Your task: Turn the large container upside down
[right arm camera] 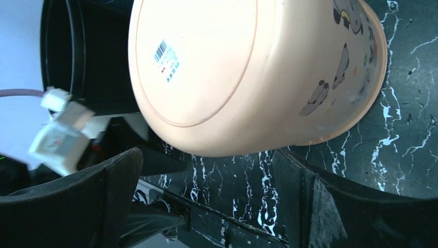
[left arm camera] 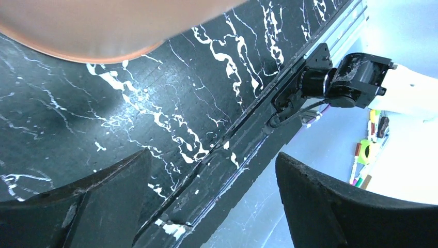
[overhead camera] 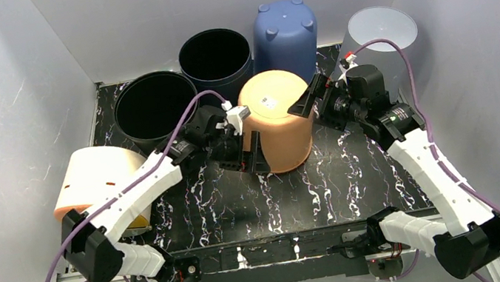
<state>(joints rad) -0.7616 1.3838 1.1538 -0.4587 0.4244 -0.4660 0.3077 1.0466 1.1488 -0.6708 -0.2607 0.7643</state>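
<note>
The peach container [overhead camera: 278,125] stands upside down near the middle of the table [overhead camera: 356,170], rim on the black marbled top and flat base facing up; a barcode label [overhead camera: 269,100] sits on that base, and the right wrist view shows cartoon prints [right arm camera: 338,62] on its side wall.

The left gripper [overhead camera: 246,158] is well above the table at the container's left front side, just beside the wall; its fingers [left arm camera: 103,201] are spread wide with only bare table and the near edge rail between them, and the container's rim curves across the top of its wrist view, apart from both fingers; it holds nothing.

The right gripper [right arm camera: 204,157] is at the container's right front shoulder, up by the base; its fingers [right arm camera: 330,206] are also wide apart, with the container in front of the tips and not clamped; whether a tip touches the wall cannot be told.

Behind the container, along the rear edge, are two black tubs, one [overhead camera: 154,106] toward the rear left corner and one [overhead camera: 214,55] next to it; a blue tub [overhead camera: 284,31], also base up, stands just behind the container; a clear tub [overhead camera: 381,30] stands at the rear right corner; a white and peach bin [overhead camera: 92,181] lies at the left edge beside the left arm.
</note>
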